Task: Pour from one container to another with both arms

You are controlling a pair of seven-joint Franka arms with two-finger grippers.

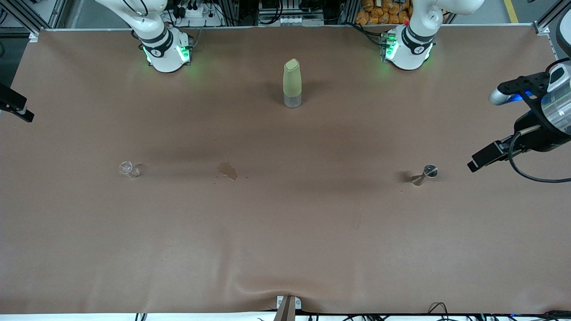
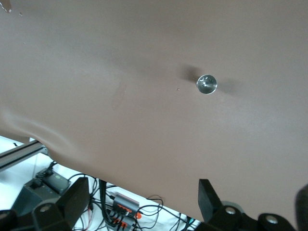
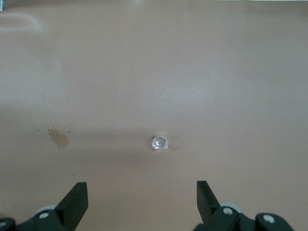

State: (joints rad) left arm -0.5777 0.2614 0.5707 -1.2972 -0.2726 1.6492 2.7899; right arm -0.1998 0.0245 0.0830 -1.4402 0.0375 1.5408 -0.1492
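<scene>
A brown-covered worktop (image 1: pixel 285 249) carries three small vessels, all standing apart from one another. A tall bottle with a pale green sleeve and clear base (image 1: pixel 292 83) stands upright near the edge where the robots' bases sit, about midway between the two bases. A tiny clear glass (image 1: pixel 127 169) stands toward the right arm's end, nearer the front camera than the bottle. A small metal jigger (image 1: pixel 426 174) stands toward the left arm's end, roughly level with the glass. Between them, closer to the glass, lies a small wet stain (image 1: pixel 228 171).

The left claw (image 2: pixel 139 197) hangs over the left arm's end of the worktop — its fingers spread wide, holding nothing, with the jigger in its wrist view. The right claw (image 3: pixel 142 199) hangs above the right arm's end, also spread wide and empty — the glass shows on the worktop in its wrist view.
</scene>
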